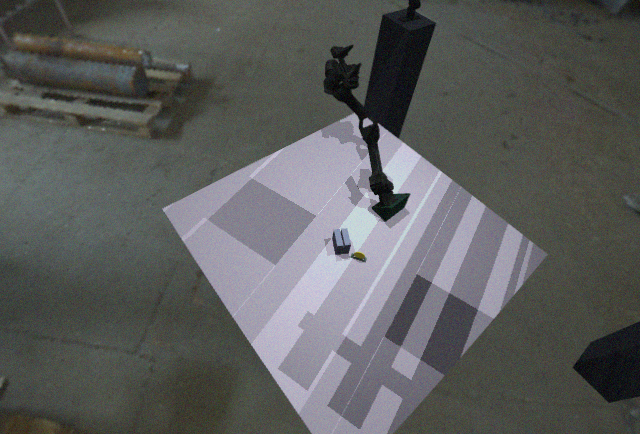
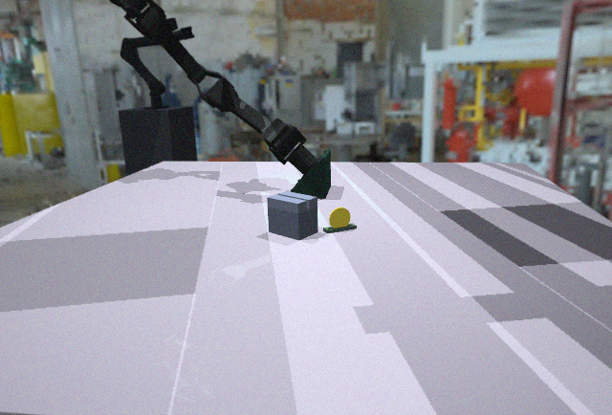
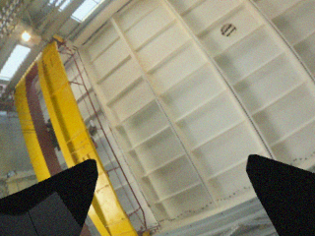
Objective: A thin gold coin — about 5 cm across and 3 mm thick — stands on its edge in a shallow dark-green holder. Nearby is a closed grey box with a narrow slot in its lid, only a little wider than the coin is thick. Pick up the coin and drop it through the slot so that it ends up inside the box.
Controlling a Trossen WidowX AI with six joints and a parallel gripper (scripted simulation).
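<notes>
Patterned grey tabletop [image 2: 123, 272], arm [image 2: 231, 104] folded high over its far edge at 12 o'clock. Gripper [image 1: 342, 59] raised well clear, fingers wide apart, nothing between them. Closed grey box [image 2: 293, 213] mid-table, slot in lid. Gold coin [image 2: 339, 217] upright on edge in dark-green holder [image 2: 339, 228], just beside the box at 3 o'clock, not touching

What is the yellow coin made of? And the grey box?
The round yellow-gold coin looks like brass or gold metal, judging by colour alone; its finish is flat, without glints. The closed grey box looks like matte painted plastic or metal: plain, even faces, no grain. Neither is certain.
</notes>
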